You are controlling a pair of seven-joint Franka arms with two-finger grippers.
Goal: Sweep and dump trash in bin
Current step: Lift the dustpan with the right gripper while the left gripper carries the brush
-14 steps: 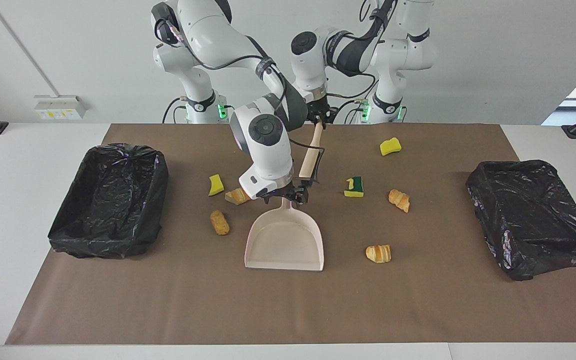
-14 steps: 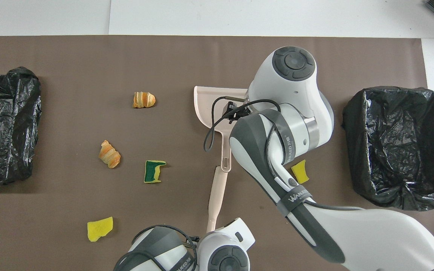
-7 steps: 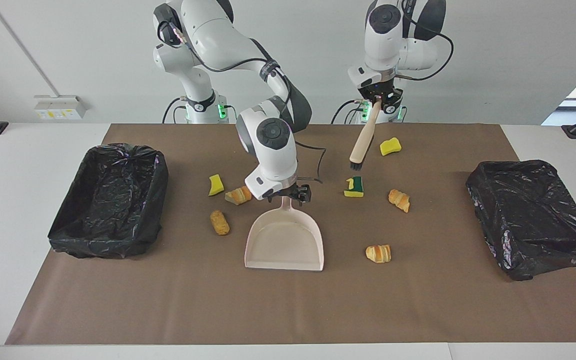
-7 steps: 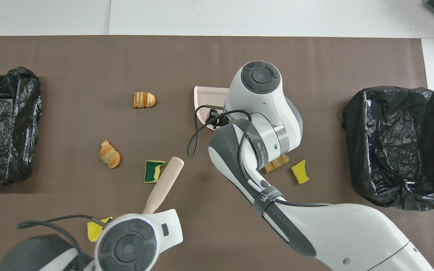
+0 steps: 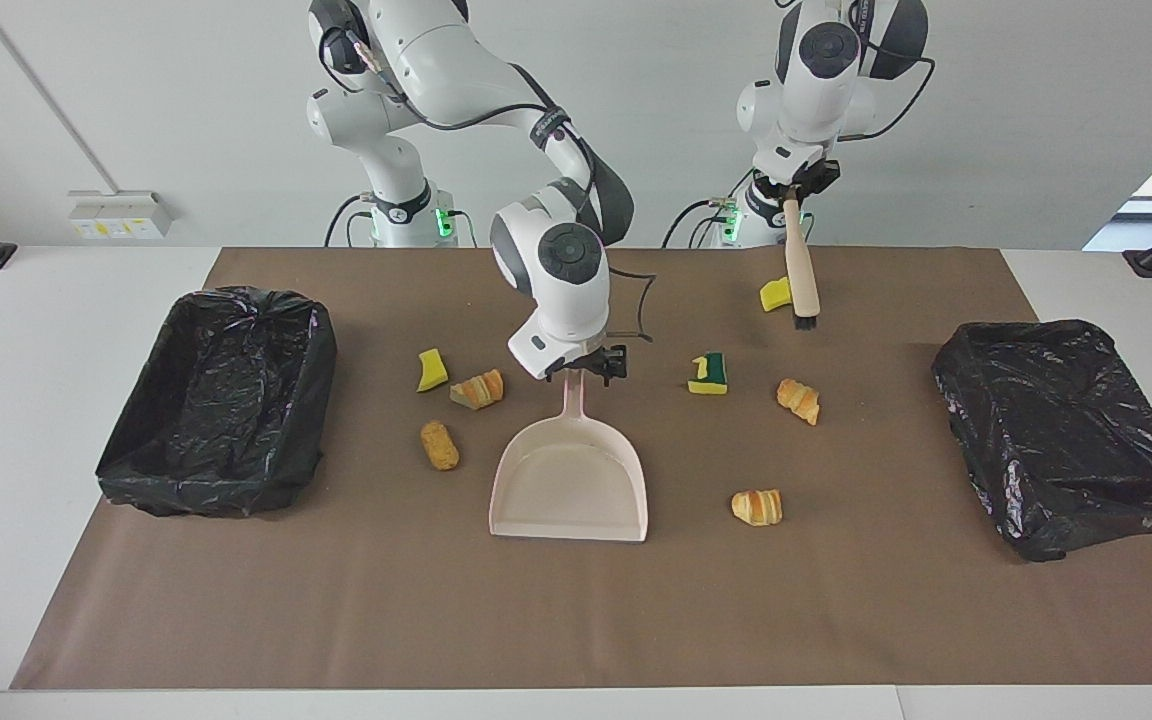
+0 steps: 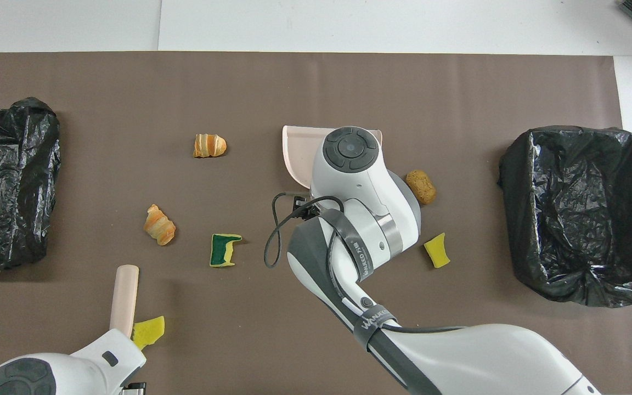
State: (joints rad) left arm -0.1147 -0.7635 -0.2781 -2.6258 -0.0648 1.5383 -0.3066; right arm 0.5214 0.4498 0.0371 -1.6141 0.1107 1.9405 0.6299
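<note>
1. At twelve o'clock of the dustpan (image 5: 569, 480) in the facing view, the right hand (image 5: 586, 368) sits at the handle tip; whether it grips, I cannot tell.
2. The left hand (image 5: 791, 195) is clamped on the brush (image 5: 802, 275), which hangs over a yellow sponge (image 5: 774, 294).
3. Trash (image 5: 707, 373) lies scattered on the surface (image 5: 576, 620), from nine round to four o'clock of the dustpan, none in it.
4. Best to pin the dustpan flat, then brush short strokes into its six o'clock lip.

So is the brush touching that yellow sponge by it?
Cannot tell. In both views the brush, held by the left gripper, overlaps the yellow sponge; neither shows contact or a gap.
</note>
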